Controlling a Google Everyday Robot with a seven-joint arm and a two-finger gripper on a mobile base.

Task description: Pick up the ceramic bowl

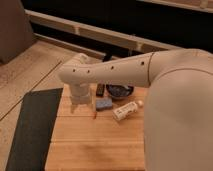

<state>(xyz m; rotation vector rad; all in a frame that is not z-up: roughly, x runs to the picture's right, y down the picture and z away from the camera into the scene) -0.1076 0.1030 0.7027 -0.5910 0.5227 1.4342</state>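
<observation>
Your gripper (83,107) hangs low over the table (90,145); you cannot tell how wide it is. Bowl (119,91): round, shallow, glossy blue-black, its far part hidden by the arm. It sits right of the gripper and beyond it, apart. Contents unclear.

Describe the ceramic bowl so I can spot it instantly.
Start at the wooden table and look to its far edge, under the robot's arm. The ceramic bowl sits there, right of the gripper and behind a blue sponge and white bottle; it is the only round, dark dish.
</observation>
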